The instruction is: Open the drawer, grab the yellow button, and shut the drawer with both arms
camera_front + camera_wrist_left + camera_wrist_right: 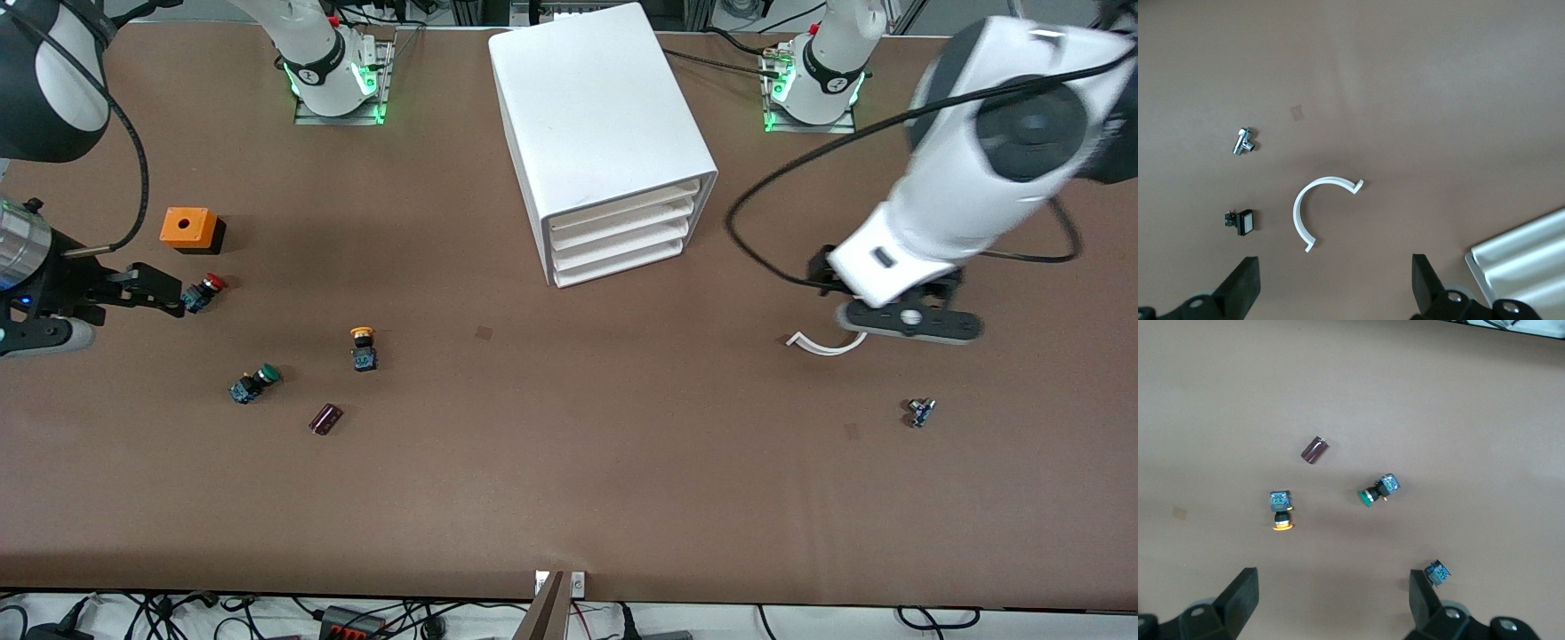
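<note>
The white cabinet (596,116) stands at the middle of the table by the arms' bases. Its uppermost drawer (622,197) is shut, like the three below it. The yellow-capped button (363,347) lies on the bare table toward the right arm's end and shows in the right wrist view (1280,511). My right gripper (164,292) (1331,607) is open and empty, over the table beside the red-capped button (204,291). My left gripper (907,320) (1335,290) is open and empty, over a white curved piece (827,344) toward the left arm's end.
An orange box (189,228), a green-capped button (254,383) and a dark cylinder (325,418) lie near the yellow-capped button. A small metal part (920,412) lies nearer the camera than the curved piece. A small black and white part (1241,222) lies beside the curved piece.
</note>
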### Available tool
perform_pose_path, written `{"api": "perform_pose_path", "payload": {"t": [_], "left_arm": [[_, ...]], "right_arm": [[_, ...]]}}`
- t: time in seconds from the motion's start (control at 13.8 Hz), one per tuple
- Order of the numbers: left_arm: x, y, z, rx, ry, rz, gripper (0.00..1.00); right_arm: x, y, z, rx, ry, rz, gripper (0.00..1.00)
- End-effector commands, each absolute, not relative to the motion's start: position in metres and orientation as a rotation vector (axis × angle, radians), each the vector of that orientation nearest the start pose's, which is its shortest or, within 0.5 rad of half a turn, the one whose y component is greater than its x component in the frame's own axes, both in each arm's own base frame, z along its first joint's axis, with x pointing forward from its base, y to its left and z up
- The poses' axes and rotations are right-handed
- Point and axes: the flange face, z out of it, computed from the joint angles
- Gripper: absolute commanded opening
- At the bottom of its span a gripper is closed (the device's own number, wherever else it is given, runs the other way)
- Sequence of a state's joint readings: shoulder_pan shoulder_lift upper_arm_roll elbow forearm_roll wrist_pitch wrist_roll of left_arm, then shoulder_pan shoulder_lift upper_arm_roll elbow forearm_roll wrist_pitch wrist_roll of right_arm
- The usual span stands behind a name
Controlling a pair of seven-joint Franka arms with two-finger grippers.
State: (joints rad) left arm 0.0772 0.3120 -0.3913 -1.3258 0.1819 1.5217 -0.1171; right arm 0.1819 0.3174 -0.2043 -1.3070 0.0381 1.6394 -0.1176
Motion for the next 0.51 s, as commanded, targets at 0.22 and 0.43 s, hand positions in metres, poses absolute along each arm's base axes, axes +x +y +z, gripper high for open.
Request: {"api": "perform_pose_path", "payload": {"t": [0.22, 0.43], "left_arm": [[0.582, -0.047, 0.593, -3.162, 0.299, 0.094, 1.00], [0.571, -0.021, 0.596, -3.167, 0.203, -0.199, 1.00]], "right_arm": [[0.633, -0.051, 0.607, -3.116, -0.024, -0.105, 1.00], [0.621, -0.052, 0.617, -3.116, 0.112, -0.081, 1.00]]}}
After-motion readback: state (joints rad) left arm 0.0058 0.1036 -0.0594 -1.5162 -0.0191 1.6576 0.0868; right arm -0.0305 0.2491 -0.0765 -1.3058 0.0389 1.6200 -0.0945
